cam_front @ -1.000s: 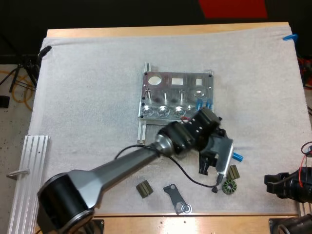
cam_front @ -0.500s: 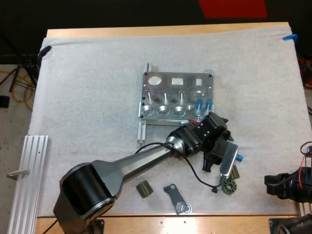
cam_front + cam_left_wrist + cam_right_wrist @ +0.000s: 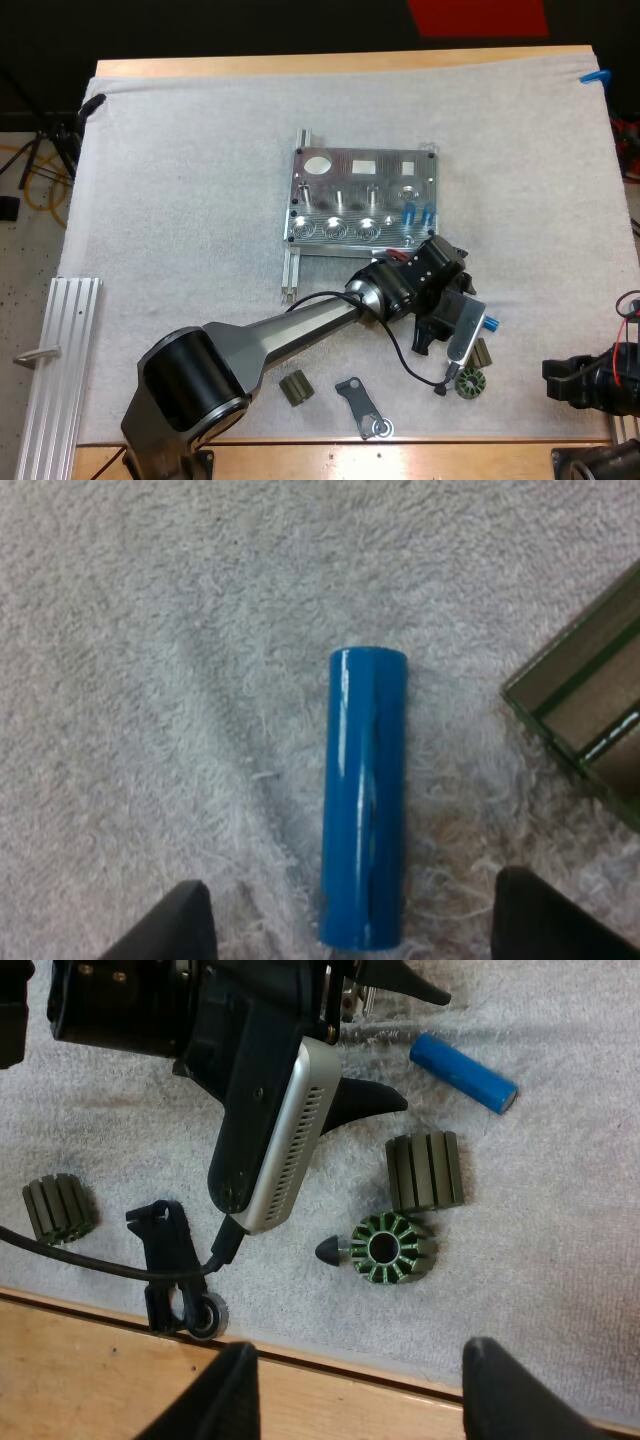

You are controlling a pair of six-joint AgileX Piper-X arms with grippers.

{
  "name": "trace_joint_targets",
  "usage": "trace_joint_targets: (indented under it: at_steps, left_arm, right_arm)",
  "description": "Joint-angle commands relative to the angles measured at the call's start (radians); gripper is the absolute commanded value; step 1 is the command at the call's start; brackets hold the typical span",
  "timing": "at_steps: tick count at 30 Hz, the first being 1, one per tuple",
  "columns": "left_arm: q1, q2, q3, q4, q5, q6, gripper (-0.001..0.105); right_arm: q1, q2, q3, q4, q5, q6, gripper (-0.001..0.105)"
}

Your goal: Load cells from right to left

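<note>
Left hand [image 3: 357,920] spread, right hand [image 3: 375,1390] spread

wooden table [image 3: 340,62] under white mat [image 3: 180,200] (1 metal fixture [image 3: 360,195] on it)

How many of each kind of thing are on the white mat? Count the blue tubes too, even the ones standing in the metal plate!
Blue cylinders: 3
Ribbed green blocks: 2
Green toothed ring: 1
Flat dark bracket: 1
Metal fixture: 1
Total: 8

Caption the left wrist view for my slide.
Open left gripper flanks a bright blue cylinder lying on the white mat, beside a dark green part.
</note>
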Motion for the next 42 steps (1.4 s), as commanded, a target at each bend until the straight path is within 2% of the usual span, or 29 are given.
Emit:
trace_joint_targets:
  at_steps: [1, 10, 13, 21, 23, 26, 28, 31, 33, 36, 42]
  left_arm:
    - [-0.001, -0.002, -0.010, -0.008, 0.001, 0.003, 0.058]
    - [0.011, 0.000, -0.010, -0.008, 0.051, 0.003, 0.056]
    - [0.010, 0.005, -0.010, -0.013, 0.052, 0.003, 0.052]
    - [0.010, 0.006, -0.013, -0.012, 0.062, 0.001, 0.052]
    - [0.010, 0.006, -0.015, -0.012, 0.034, -0.006, 0.052]
    - [0.010, -0.005, -0.026, -0.015, -0.061, -0.005, 0.052]
    - [0.014, -0.012, -0.039, -0.015, -0.065, -0.005, 0.052]
    - [0.016, -0.013, -0.066, -0.019, -0.035, -0.051, 0.052]
    - [0.016, -0.013, -0.072, -0.031, 0.032, -0.101, 0.052]
    - [0.016, -0.006, -0.071, -0.027, 0.082, -0.146, 0.052]
    - [0.016, 0.020, -0.071, 0.004, 0.069, -0.209, 0.052]
  right_arm:
    - [-0.004, -0.007, 0.001, 0.001, -0.007, -0.011, 0.046]
    - [-0.004, -0.007, 0.001, 0.001, -0.010, -0.011, 0.046]
    - [-0.004, -0.007, 0.001, 0.001, -0.009, -0.011, 0.046]
    - [-0.004, -0.007, 0.001, 0.003, -0.029, -0.011, 0.046]
    - [-0.004, -0.007, 0.001, 0.003, -0.032, -0.011, 0.046]
    - [-0.004, -0.007, 0.001, 0.003, -0.032, -0.011, 0.046]
    - [-0.004, -0.007, 0.001, 0.003, -0.032, -0.011, 0.046]
    - [-0.004, -0.007, 0.001, 0.003, -0.032, -0.011, 0.046]
    - [-0.004, -0.007, 0.001, 0.003, -0.032, -0.011, 0.046]
    - [-0.004, -0.007, 0.001, 0.003, -0.032, -0.011, 0.046]
    - [-0.004, -0.007, 0.001, 0.003, -0.032, -0.011, 0.046]
